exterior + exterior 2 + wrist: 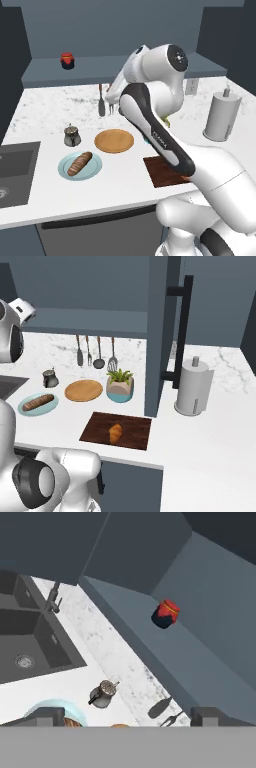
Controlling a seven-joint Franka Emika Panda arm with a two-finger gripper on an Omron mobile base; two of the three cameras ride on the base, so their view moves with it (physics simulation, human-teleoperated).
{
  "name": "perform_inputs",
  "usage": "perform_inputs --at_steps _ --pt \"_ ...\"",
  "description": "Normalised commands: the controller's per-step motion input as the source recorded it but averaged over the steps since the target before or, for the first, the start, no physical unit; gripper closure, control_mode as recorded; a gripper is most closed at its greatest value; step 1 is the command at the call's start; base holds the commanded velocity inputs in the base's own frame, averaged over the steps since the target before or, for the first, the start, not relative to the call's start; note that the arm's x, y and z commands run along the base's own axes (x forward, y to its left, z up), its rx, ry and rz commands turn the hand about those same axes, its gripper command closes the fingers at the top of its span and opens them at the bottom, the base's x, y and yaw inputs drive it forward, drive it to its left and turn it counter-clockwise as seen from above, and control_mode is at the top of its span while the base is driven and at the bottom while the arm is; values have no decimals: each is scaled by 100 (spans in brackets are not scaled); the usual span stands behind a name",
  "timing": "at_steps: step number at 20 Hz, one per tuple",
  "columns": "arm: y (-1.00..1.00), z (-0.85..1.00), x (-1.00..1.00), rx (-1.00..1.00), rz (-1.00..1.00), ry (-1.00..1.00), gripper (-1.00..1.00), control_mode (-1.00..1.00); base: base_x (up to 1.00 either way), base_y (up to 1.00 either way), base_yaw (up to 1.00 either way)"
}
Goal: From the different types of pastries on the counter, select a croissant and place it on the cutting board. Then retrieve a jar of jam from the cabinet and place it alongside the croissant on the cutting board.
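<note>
Hand view looks down at the jam jar (165, 613) on the cabinet shelf (210, 662), pincer (128, 717) spread wide and empty, likely lining up for it. Below that shelf, the croissant (115, 432) already lies on the board (135, 428), leaving room alongside.

Croissant (115, 432): small, stubby, golden-brown, lying flat approx mid cutting board (135, 431), a dark reddish-brown rect. wood board w/ visible grain, flat on white marble-look counter (210, 441), well below the raised hand.

Jar of jam (166, 613): squat, dark contents under a red lid, upright on the blue-grey cabinet (210, 662) shelf, ahead of the hand, well apart from it.

Other pastry: long brown baguette-like loaf (80, 163), lying diagonal on light-blue plate, far from the hand.
</note>
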Motion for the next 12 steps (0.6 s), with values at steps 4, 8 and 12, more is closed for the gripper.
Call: perform_inputs --at_steps 4,8,12 --pt "66 14 6 4 -33 -7 -100 -100 0 0 0" --pt "58 40 4 16 -27 -7 -100 -100 0 0 0" --pt "5 19 0 8 -7 0 -100 -100 0 0 0"
